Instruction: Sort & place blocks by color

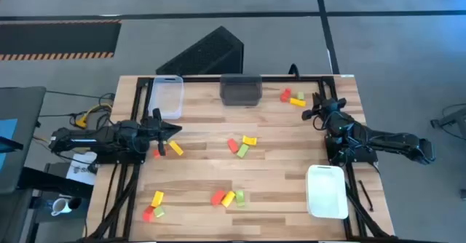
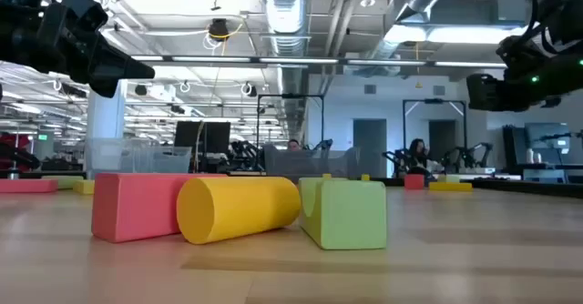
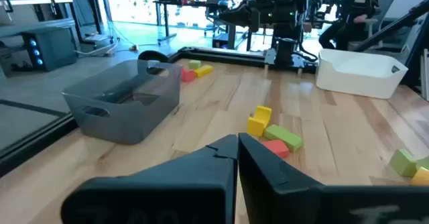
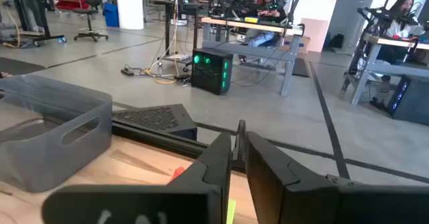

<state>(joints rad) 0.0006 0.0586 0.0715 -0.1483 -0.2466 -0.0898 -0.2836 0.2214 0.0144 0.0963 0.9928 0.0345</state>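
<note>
My left tool (image 1: 172,130) hangs by the table's (image 1: 277,152) left edge, its dark fingers pressed shut on nothing. My right tool (image 1: 312,114) hovers near the far right corner, fingers narrow, nothing visibly held. The blocks (image 1: 242,145) lie scattered in small clusters on the pale wooden planks: smooth matte pieces, a red slab (image 2: 137,206), a yellow cylinder (image 2: 239,208), a green notched piece (image 2: 344,213). A dark grey tray (image 1: 241,89), a clear tray (image 1: 167,96) and a white tray (image 1: 327,190) sit at the edges.

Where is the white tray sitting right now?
In the high view, the white tray sits at the table's near right corner, just below the right arm, with the nearest blocks well off to its left.
</note>
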